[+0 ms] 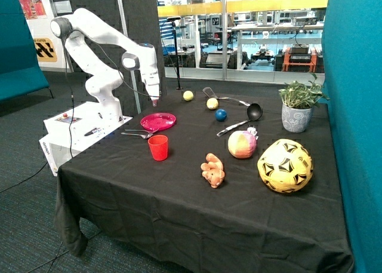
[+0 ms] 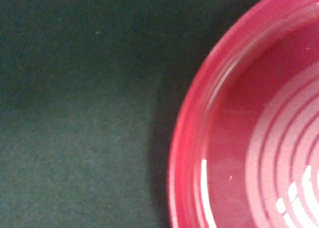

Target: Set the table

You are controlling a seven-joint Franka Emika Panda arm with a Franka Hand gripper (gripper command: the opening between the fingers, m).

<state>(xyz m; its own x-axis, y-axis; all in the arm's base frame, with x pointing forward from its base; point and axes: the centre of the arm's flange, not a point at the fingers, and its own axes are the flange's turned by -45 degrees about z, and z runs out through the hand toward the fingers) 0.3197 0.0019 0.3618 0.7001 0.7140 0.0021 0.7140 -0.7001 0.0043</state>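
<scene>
Black table (image 1: 179,183) | one pink plate (image 1: 158,122), one red cup (image 1: 158,147) | hand (image 1: 155,101) above plate (grip unclear)

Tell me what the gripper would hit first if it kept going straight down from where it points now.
Probably the pink plate, near its far rim. The gripper hangs just above it, and the wrist view shows the plate's rim beside the table's black cloth, so it could land on the cloth instead.

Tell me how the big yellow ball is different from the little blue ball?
The yellow soccer ball is far bigger than the blue ball. The yellow soccer ball has dark patterned patches; the blue ball is plain. The yellow soccer ball sits near the table's front corner, the blue ball mid-table beside a ladle. Both are round and rest on the black cloth.
</scene>
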